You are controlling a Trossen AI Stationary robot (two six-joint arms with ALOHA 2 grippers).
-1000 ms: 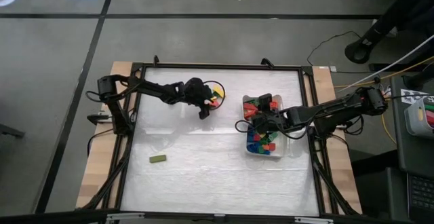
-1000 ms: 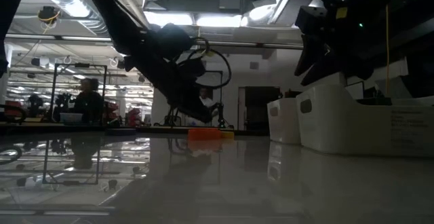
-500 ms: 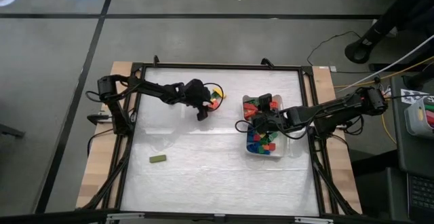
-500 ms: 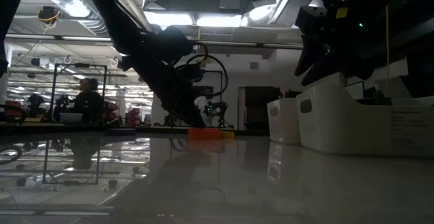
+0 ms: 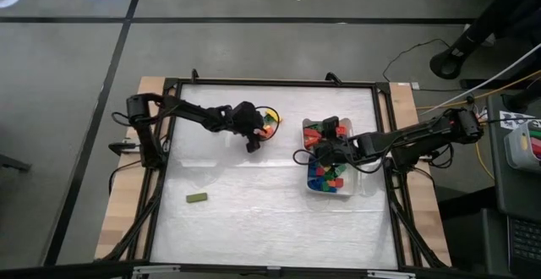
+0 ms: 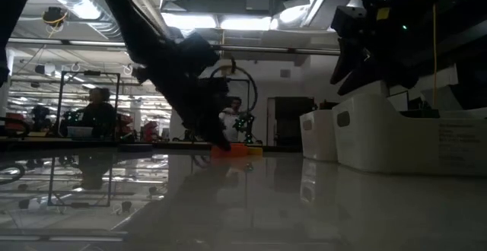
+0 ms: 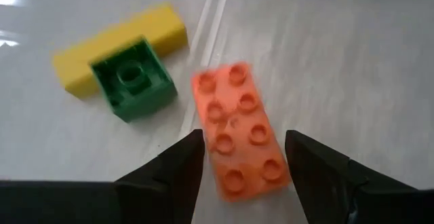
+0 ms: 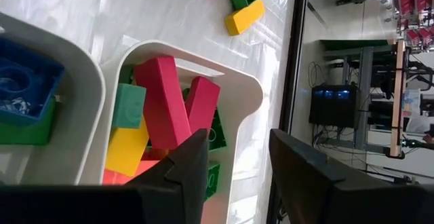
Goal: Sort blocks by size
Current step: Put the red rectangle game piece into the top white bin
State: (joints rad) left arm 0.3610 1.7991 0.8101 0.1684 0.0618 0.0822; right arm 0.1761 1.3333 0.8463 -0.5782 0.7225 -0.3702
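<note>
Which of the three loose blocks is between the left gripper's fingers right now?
The orange eight-stud plastic brick, lying flat between the open left gripper; the small green cube and yellow bar sit beyond it.

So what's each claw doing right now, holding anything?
Left gripper: open, straddling the orange block, not gripping it.
Right gripper: open, empty, above the white tray.

No text, label, brand, number or sign can be read anywhere in any of these views.
</note>
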